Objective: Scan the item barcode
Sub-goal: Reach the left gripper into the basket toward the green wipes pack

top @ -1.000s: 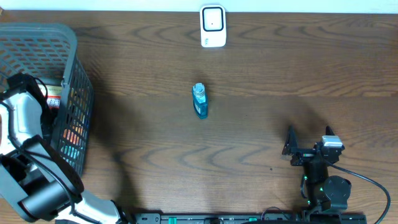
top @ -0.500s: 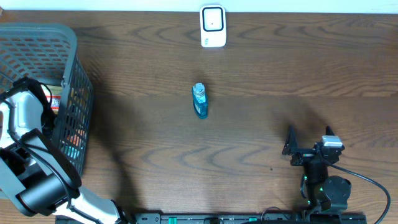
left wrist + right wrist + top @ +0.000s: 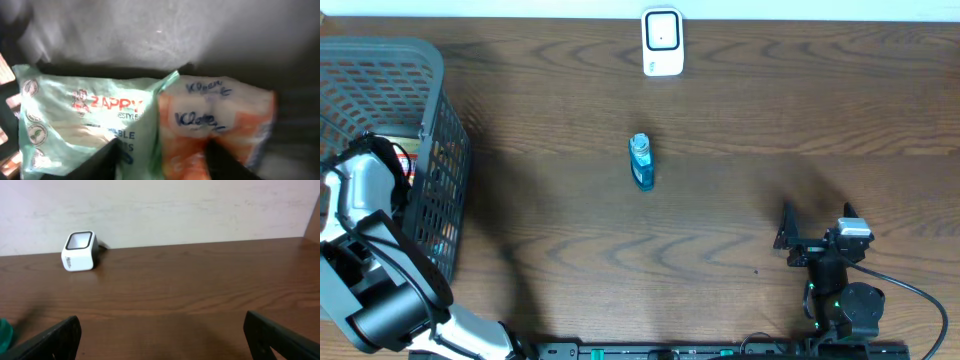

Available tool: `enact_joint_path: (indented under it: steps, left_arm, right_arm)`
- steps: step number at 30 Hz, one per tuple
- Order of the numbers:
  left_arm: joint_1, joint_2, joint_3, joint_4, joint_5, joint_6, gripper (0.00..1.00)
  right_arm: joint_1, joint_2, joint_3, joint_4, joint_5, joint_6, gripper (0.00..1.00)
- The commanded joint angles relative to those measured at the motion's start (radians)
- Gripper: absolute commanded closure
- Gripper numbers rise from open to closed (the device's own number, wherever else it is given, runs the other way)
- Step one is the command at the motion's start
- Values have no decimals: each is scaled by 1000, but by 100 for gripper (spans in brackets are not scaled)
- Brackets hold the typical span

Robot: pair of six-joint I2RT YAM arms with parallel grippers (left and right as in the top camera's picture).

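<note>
Inside basket (image 3: 445,150), wrist view alone shows Kleenex pack (image 3: 215,115) between left jaws (grip unclear); right jaws apart.

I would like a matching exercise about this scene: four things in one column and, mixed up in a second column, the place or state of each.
Things:
1. barcode scanner
2. blue bottle
3. Zappy pack
4. right pincer

Places or states:
A. inside the basket
B. open, holding nothing
C. alone in the middle of the table
D. at the far edge of the table

Pairs: 1-D, 2-C, 3-A, 4-B.
</note>
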State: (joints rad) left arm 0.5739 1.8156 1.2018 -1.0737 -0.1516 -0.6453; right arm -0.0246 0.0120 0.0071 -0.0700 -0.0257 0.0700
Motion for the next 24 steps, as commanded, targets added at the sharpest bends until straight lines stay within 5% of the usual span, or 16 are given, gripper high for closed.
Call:
enact_joint_path:
  steps: [1, 3, 9, 24]
  left_arm:
    - [6, 60, -116, -5, 13, 9, 73]
    - [6, 60, -128, 11, 13, 9, 92]
    - [5, 58, -73, 26, 10, 41, 93]
    - [5, -82, 389, -221, 10, 103, 93]
  right_arm:
    - [11, -5, -2, -5, 5, -12, 1]
    - [11, -5, -2, -5, 5, -12, 1]
    - [11, -5, -2, -5, 5, -12, 1]
    - [11, -5, -2, -5, 5, -12, 1]
